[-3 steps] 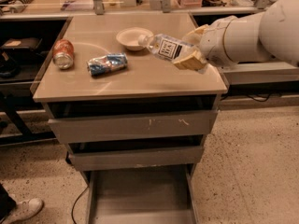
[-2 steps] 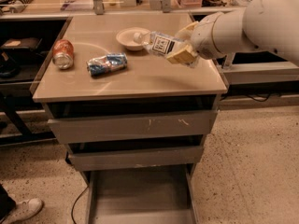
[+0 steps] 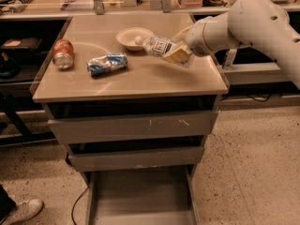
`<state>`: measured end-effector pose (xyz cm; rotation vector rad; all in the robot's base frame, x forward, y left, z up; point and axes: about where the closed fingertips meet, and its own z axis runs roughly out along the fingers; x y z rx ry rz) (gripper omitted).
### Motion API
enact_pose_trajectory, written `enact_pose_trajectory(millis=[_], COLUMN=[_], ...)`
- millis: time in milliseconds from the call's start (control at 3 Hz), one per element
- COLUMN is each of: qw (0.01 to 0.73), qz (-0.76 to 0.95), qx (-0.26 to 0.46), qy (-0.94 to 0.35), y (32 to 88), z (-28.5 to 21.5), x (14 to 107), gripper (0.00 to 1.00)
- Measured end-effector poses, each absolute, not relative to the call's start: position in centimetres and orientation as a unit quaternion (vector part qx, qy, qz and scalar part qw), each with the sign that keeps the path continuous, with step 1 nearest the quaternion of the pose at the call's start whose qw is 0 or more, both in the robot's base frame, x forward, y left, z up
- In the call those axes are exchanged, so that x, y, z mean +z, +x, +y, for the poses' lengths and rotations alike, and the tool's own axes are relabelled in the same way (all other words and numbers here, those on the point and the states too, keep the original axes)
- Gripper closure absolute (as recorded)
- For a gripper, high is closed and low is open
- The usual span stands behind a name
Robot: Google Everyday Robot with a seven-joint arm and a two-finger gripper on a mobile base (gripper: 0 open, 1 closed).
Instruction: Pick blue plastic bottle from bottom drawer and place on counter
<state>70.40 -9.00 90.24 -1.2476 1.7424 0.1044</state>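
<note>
Small clear blue plastic bottle (image 3: 157, 46), clamped tilted in two-finger gripper (image 3: 175, 55) over glossy beige counter (image 3: 150, 81), 2 o'clock quarter; on lowering, cap may clip round white bowl (image 3: 124, 34) at its 10 o'clock.

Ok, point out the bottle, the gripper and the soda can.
bottle (image 3: 161, 46), camera view, its label.
gripper (image 3: 177, 55), camera view, between its fingertips, above the counter (image 3: 140, 81), right side.
soda can (image 3: 63, 54), camera view, its red body.
</note>
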Motion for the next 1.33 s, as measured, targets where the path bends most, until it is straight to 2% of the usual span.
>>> enact_pose_trajectory(millis=[333, 1000, 1333], qw=[0.473, 0.458, 0.458], qz=[0.732, 0.753, 0.753], qx=[0.047, 0.05, 0.05], qy=[-0.488, -0.47, -0.47], y=[72.3, 72.7, 72.7], z=[-10.9, -13.2, -13.2], x=[88.5, 86.1, 86.1], gripper=[1.0, 1.0, 0.81])
